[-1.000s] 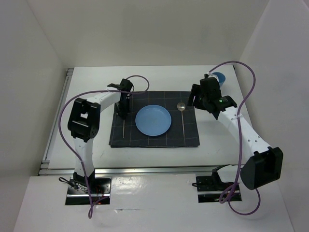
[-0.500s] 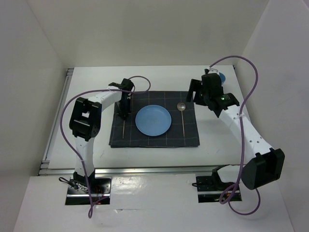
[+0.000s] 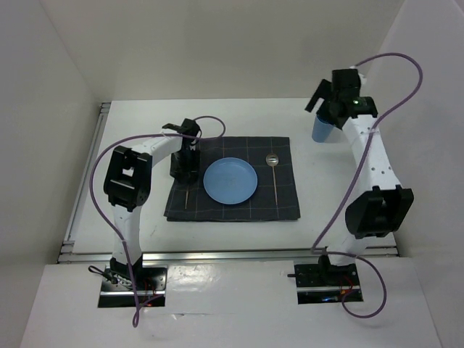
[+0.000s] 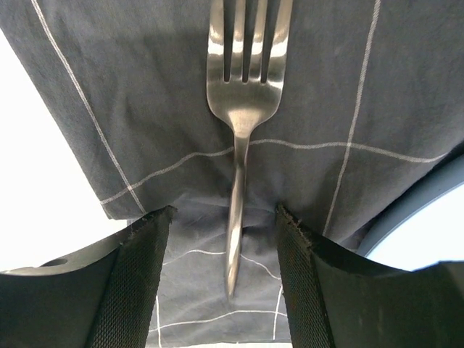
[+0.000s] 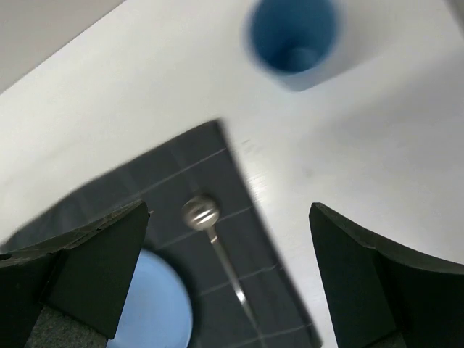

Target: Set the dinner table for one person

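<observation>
On the white dinner table (image 3: 145, 225) lies a dark checked mat (image 3: 283, 203) with a blue plate (image 3: 229, 180) at its middle. A fork (image 4: 245, 72) lies on the mat left of the plate. My left gripper (image 4: 225, 239) is low over its handle, open, with the fingers (image 4: 138, 275) apart on either side and not touching it. A spoon (image 5: 199, 212) lies on the mat right of the plate. A blue cup (image 3: 321, 130) stands upright off the mat at the back right. My right gripper (image 3: 325, 101) hangs high beside the cup, open and empty.
A metal rail (image 3: 87, 181) runs along the table's left and near edges. White walls close in the left, back and right sides. The left arm's purple cable (image 3: 98, 181) loops over the left of the table.
The left gripper has opened around the fork's handle, and the fork stays on the mat. The right arm has risen and swung from beside the spoon to the back right by the cup, opening wider.
</observation>
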`<act>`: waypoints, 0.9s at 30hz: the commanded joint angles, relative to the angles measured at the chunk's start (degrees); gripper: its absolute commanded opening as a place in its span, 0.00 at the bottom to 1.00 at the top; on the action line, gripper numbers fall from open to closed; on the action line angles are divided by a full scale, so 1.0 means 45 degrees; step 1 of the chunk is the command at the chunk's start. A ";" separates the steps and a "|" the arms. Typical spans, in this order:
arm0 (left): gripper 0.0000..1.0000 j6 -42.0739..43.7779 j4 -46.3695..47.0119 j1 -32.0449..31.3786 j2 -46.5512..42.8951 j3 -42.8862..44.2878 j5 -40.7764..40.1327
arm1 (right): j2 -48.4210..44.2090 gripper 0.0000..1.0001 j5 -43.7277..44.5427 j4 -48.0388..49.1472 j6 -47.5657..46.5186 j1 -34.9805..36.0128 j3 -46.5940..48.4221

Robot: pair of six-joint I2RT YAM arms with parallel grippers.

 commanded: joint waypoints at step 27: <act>0.69 0.1891 -0.1398 0.2139 -0.3326 0.0617 0.0466 | 0.6814 0.35 -0.1584 0.4216 -0.0289 -0.4057 0.1904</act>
